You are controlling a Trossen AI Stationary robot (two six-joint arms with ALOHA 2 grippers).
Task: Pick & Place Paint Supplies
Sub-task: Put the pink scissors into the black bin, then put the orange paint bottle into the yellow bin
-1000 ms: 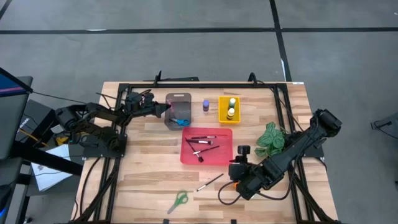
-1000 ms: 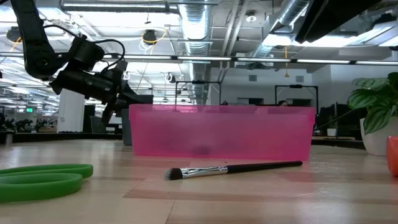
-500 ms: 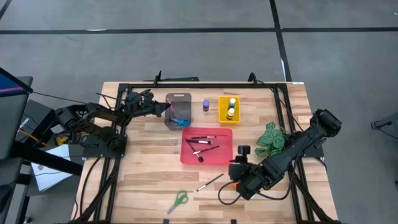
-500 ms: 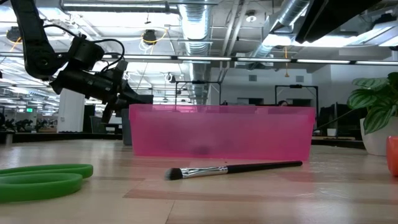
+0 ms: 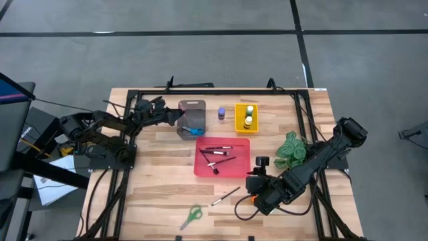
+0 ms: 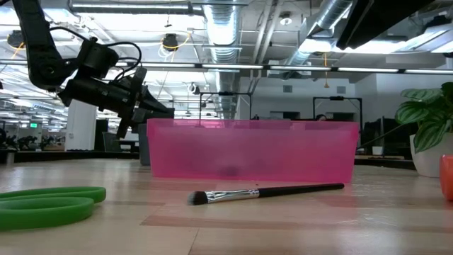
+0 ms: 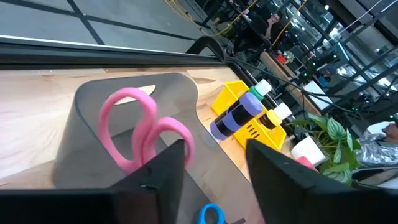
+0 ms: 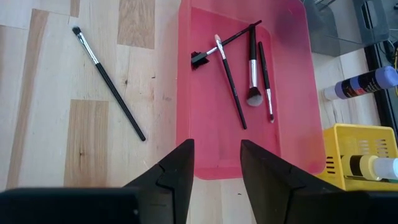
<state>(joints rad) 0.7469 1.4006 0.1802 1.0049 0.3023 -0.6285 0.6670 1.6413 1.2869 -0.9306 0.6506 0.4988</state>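
Note:
My left gripper is open over the grey tray toward the table's back, left of centre. Pink scissors stand in that tray with their handle loops up. Their blades are hidden behind my finger. Blue scissors lie at the tray's near end. My right gripper hangs open and holds nothing, above the near edge of the red tray, which holds several brushes. One loose brush and green scissors lie on the table near the front edge. My left gripper stands open next to the pink scissors. One handle loop lies right by the tip of one finger, and I cannot tell whether they touch. Nothing sits between the fingers.
A yellow tray with bottles and a purple bottle stand at the back. The leafy plant sits at the right. An orange item stands beneath my right arm. Bare wood lies at the front left.
My left gripper's fingers have spread apart over the grey tray. The pink scissors no longer show between its fingertips and now stand in the tray. My right arm has kept still.

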